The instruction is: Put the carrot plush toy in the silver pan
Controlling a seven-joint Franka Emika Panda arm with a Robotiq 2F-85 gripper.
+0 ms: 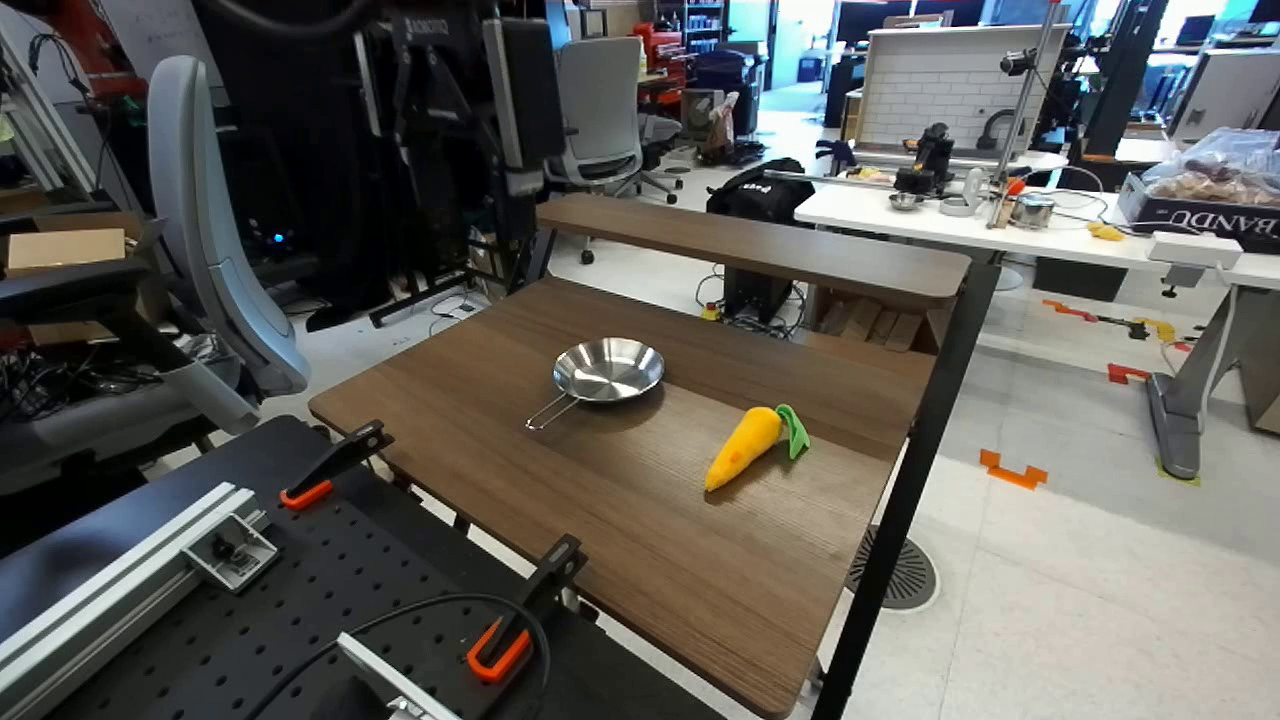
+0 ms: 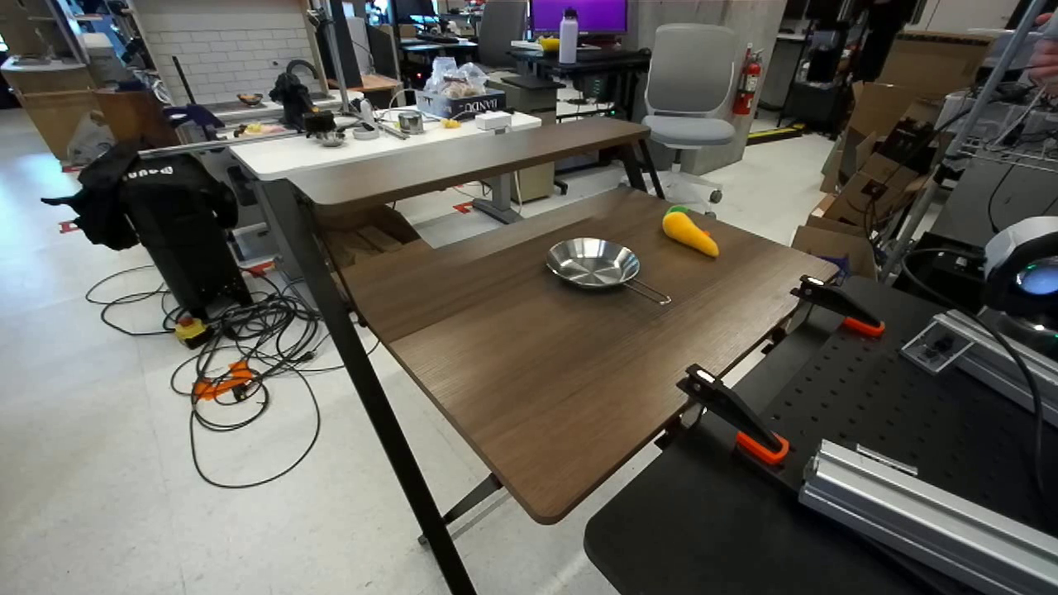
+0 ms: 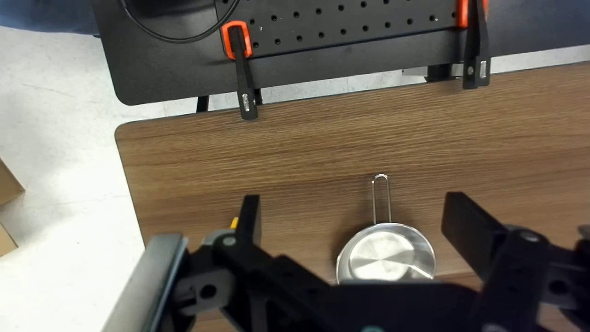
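The carrot plush toy (image 1: 746, 450) is a yellow-orange cone with a green leafy tuft. It lies on its side on the brown table, apart from the pan, and also shows in an exterior view (image 2: 690, 232). In the wrist view only a yellow sliver of the carrot (image 3: 234, 223) shows behind a finger. The silver pan (image 1: 608, 370) stands upright on the table with nothing in it; it shows in both exterior views (image 2: 593, 263). My gripper (image 3: 353, 203) is open and empty, high above the table. The pan (image 3: 389, 258) appears between its fingers, partly hidden by the gripper body.
The brown table (image 1: 600, 500) has a raised shelf (image 1: 760, 245) along one long side. Opposite is a black perforated base (image 1: 340, 600) with two orange-handled black clamps (image 1: 530, 610) reaching over the table edge. A black slanted leg (image 1: 900, 500) stands at the table's end.
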